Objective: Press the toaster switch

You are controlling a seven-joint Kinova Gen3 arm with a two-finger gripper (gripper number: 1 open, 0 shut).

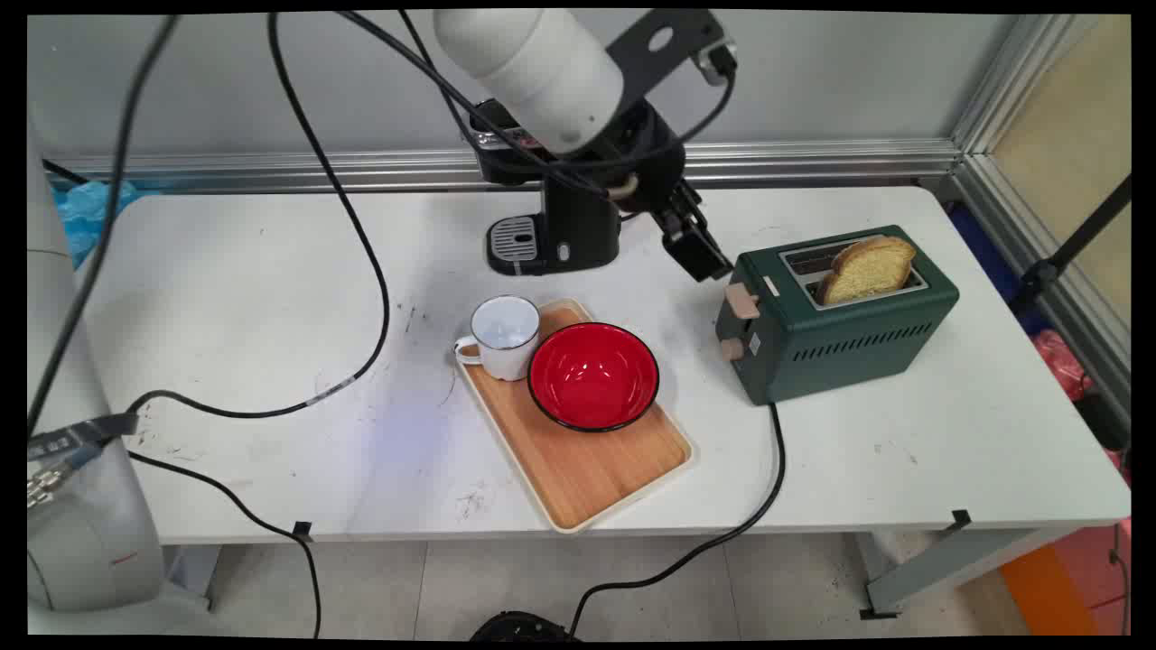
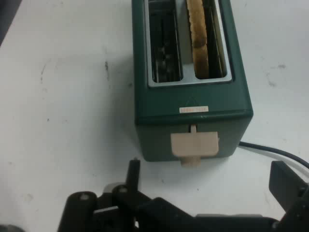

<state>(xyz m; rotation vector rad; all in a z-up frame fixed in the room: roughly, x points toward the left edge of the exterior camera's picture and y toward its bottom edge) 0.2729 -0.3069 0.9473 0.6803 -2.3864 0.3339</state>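
Green toaster point(image 1: 840, 316) at right, bread slice point(image 1: 869, 267) sitting high in near slot, lever point(image 2: 194, 146) up | gripper point(image 1: 700, 251) spread wide, empty, just left of lever | tray point(image 1: 587, 469) with cup point(image 1: 502, 336), red bowl point(image 1: 593, 376) nearer.

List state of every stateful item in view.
Dark green two-slot toaster: beige lever up, plugged cord attached.
Browned bread slice: sticking out of one slot; other slot empty.
White enamel mug: upright, on wooden tray.
Red bowl: upright, empty.
Black gripper: open, holding nothing.
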